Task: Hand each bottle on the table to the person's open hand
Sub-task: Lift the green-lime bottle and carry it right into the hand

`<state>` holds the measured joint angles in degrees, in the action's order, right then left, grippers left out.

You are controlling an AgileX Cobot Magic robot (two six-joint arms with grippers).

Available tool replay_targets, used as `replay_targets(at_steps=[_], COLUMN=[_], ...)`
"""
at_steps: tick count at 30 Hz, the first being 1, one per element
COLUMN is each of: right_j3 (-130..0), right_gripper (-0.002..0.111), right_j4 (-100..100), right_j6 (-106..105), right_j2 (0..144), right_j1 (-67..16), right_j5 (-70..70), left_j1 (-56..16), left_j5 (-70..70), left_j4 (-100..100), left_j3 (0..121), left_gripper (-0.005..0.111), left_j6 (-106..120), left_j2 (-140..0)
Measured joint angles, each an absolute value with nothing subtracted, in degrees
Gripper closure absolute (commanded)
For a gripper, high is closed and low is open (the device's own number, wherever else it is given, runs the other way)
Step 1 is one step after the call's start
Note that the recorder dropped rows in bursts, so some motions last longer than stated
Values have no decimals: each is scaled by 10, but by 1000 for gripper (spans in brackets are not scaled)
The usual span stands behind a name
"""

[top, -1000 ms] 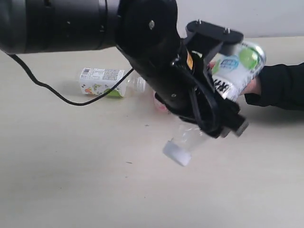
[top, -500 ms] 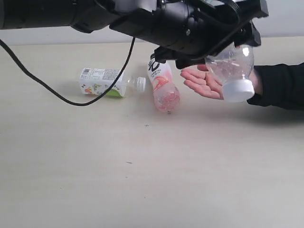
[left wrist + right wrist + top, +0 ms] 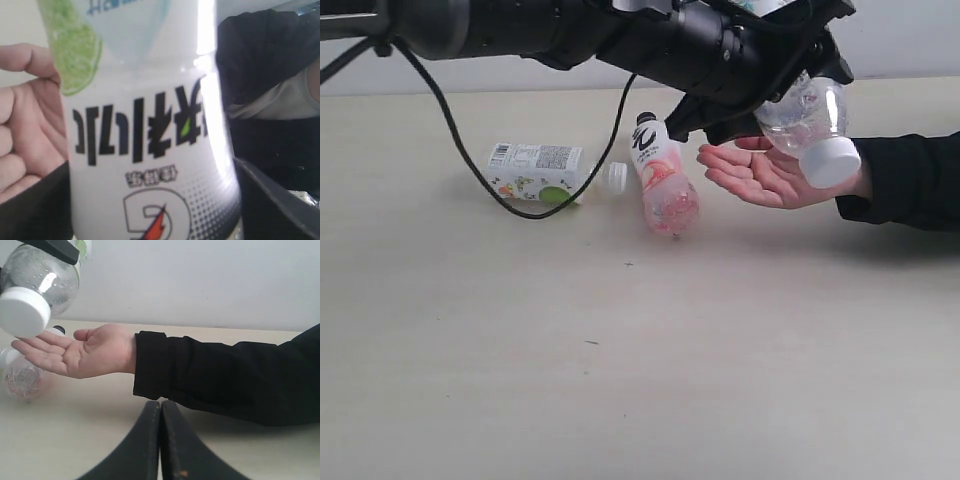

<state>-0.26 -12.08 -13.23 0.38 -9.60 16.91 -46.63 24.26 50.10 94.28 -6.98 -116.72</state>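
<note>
My left gripper (image 3: 798,62) is shut on a clear bottle (image 3: 805,110) with a white and green label (image 3: 150,150). The bottle tilts with its white cap (image 3: 828,160) down, just over the person's open hand (image 3: 760,175), palm up. The left wrist view shows black fingers (image 3: 272,200) on both sides of the label. A pink bottle (image 3: 665,185) with a black cap lies on the table (image 3: 620,380) left of the hand. A squarish white-capped bottle (image 3: 535,172) lies further left. My right gripper (image 3: 160,402) is shut and empty, well above the table, facing the hand (image 3: 85,352).
The person's black sleeve (image 3: 910,180) comes in from the right edge over the table. The left arm's black cable (image 3: 500,195) hangs down across the squarish bottle. A pale wall runs behind the table's far edge.
The left arm has swung up from low over the middle of the table and carried the bottle over the open palm. In the last half second it shifted slightly.
</note>
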Motion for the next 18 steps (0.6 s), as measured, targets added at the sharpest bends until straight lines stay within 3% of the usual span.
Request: replay_targets(at_steps=[18], right_j3=[-3], right_gripper=[108], right_j4=[-121], right_j6=[-132], right_j2=[4], right_j1=[-96], right_j5=[169], left_j1=[-440], left_j5=[306], left_j4=[534], left_j3=[994], left_gripper=[107], left_j6=[-54], left_j2=[-1260])
